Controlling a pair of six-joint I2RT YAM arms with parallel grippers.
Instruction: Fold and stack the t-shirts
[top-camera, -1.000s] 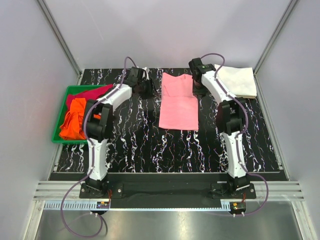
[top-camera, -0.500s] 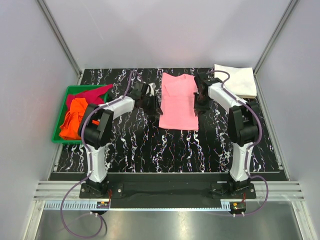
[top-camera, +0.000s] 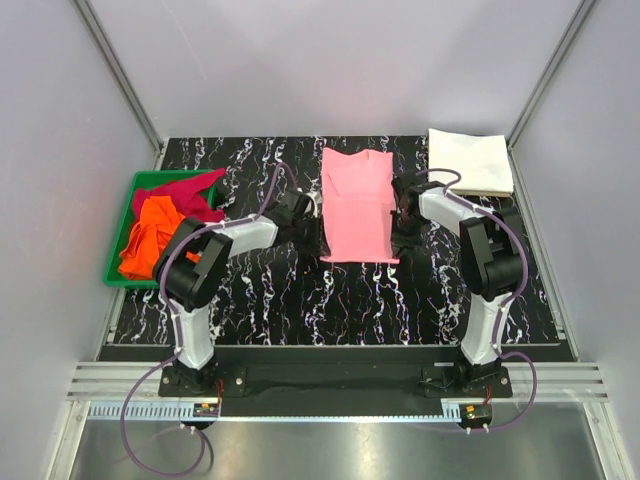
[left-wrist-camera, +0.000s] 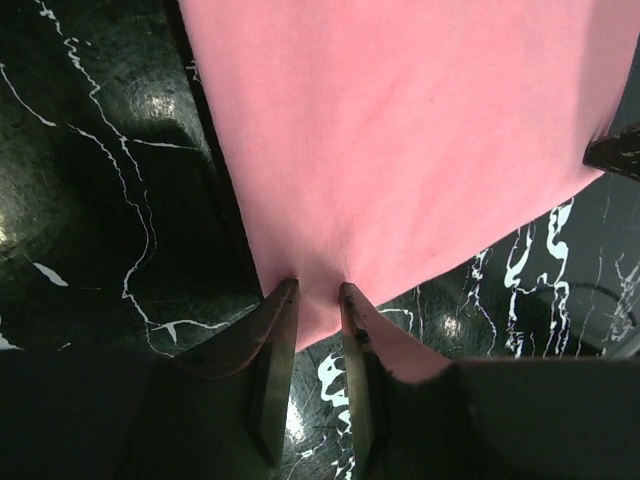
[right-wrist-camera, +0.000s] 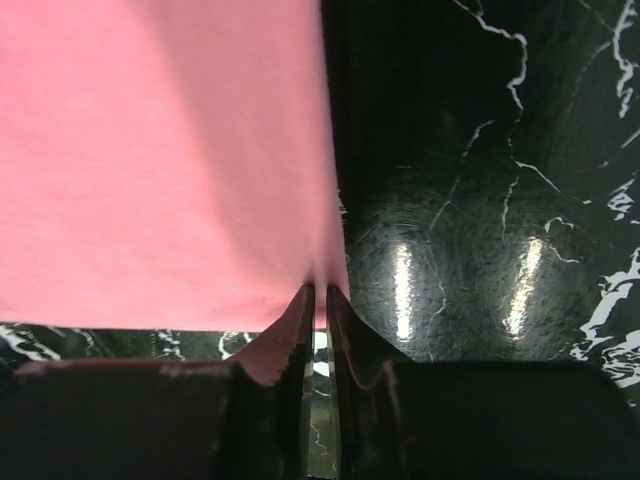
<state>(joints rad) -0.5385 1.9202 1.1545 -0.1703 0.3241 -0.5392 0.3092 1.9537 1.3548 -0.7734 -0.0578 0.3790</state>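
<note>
Left pincer (left-wrist-camera: 318, 292) is still partly open around one near corner of the pink t-shirt (left-wrist-camera: 400, 150), and the right pincer (right-wrist-camera: 320, 294) is squeezed shut on the other near corner. The shirt lies flat on the black table (top-camera: 300, 290), spread between the two pincers and away past them. Far beyond the right pincer sits the white t-shirt (top-camera: 470, 162) (folded up), and out to the left of the left pincer the orange t-shirt (top-camera: 150, 235) and dark red t-shirt (top-camera: 190, 190) lie bunched in the green tray (top-camera: 118, 270).

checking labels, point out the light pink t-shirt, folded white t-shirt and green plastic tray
light pink t-shirt (top-camera: 358, 205): top view, middle of cloth
folded white t-shirt (top-camera: 470, 160): top view, middle
green plastic tray (top-camera: 132, 281): top view, near rim
</note>
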